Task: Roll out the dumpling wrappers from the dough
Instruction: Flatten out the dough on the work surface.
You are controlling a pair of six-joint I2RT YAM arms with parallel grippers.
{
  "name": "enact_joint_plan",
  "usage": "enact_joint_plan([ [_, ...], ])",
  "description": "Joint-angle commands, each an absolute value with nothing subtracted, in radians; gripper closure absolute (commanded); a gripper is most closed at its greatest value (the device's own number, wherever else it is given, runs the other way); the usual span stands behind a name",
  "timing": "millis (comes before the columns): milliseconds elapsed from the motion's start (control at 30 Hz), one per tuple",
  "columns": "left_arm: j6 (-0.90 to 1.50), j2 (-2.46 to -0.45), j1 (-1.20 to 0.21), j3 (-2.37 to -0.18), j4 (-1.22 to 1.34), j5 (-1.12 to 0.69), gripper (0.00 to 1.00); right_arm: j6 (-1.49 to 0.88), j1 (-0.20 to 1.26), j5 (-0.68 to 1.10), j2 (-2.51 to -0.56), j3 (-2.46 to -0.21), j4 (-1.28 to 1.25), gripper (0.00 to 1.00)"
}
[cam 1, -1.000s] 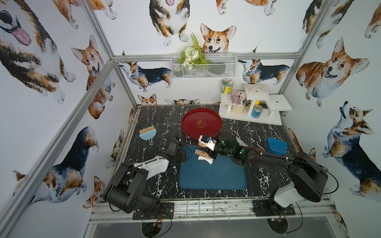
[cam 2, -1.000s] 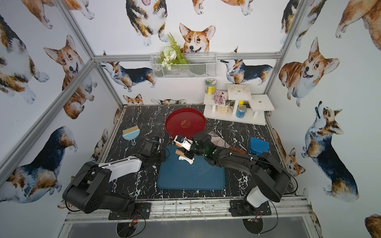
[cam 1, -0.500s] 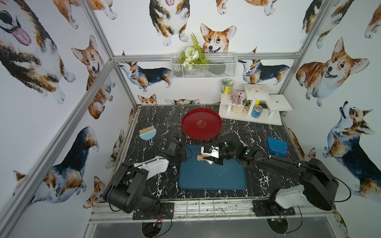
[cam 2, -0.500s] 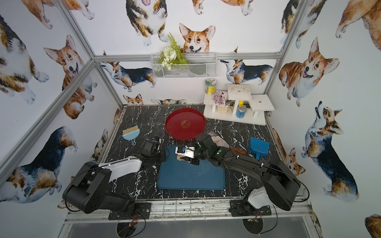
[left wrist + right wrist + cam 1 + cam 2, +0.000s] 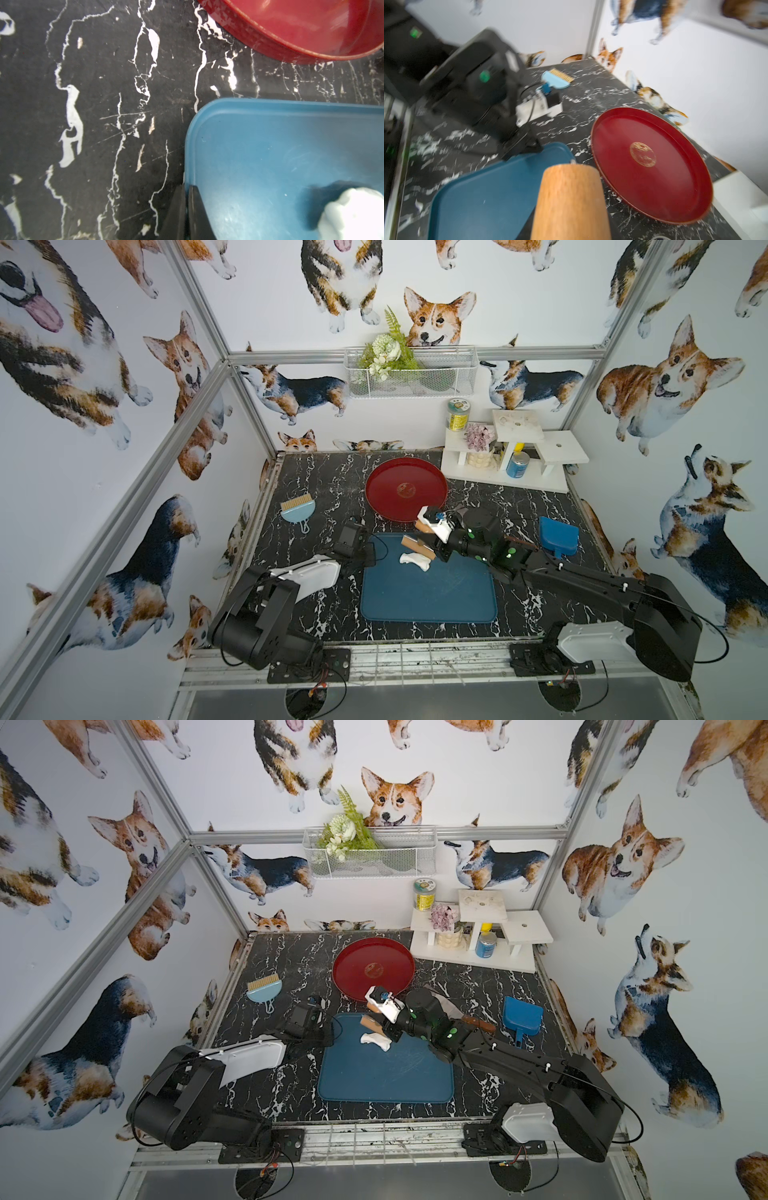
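The dough (image 5: 413,561) (image 5: 375,1041) is a small white lump at the far left part of the blue tray (image 5: 428,601) (image 5: 386,1077). Well above it, my right gripper (image 5: 432,551) (image 5: 388,1031) is shut on a wooden rolling pin (image 5: 417,546) (image 5: 571,201), which juts out over the tray's far edge. My left gripper (image 5: 186,188) (image 5: 369,558) is shut and empty, with its tips at the tray's left rim (image 5: 190,145). The dough (image 5: 353,212) lies off to one side of them. No dumpling wrappers are in view.
A red plate (image 5: 406,488) (image 5: 652,162) stands just behind the tray. A blue brush (image 5: 298,506) lies at the left and a blue dustpan (image 5: 558,536) at the right. A knife (image 5: 478,1023) lies under the right arm. A white shelf (image 5: 511,456) stands at the back right.
My right arm swung the rolling pin down over the dough half a second ago, then back up to a little higher than it was. The left arm has not moved.
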State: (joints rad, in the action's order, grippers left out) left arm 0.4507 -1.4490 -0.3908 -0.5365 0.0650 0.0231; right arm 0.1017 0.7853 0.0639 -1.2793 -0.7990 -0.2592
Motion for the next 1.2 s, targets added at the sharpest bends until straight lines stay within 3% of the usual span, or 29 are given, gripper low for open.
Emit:
enact_joint_plan([
  [0,0.440,-1.448,-0.391,-0.534,0.074,0.033,1.00,-0.240,0.786,-0.145,-1.276,-0.824,-0.339,1.00],
  [200,0.439,-1.442,-0.393,-0.531,0.072,0.029,1.00,-0.298,0.790,-0.092,-1.373,-0.814,-0.392,1.00],
  [567,0.439,-1.439,-0.394,-0.529,0.075,0.031,1.00,0.237,0.791,-0.037,-1.468,-0.756,-0.527,1.00],
  [867,0.441,-1.433,-0.394,-0.526,0.074,0.042,1.00,0.396,0.783,0.258,-1.541,-0.864,-0.258,1.00],
  [1167,0.441,-1.438,-0.394,-0.529,0.074,0.044,1.00,0.507,0.783,0.381,-1.578,-0.945,0.079,1.00],
])
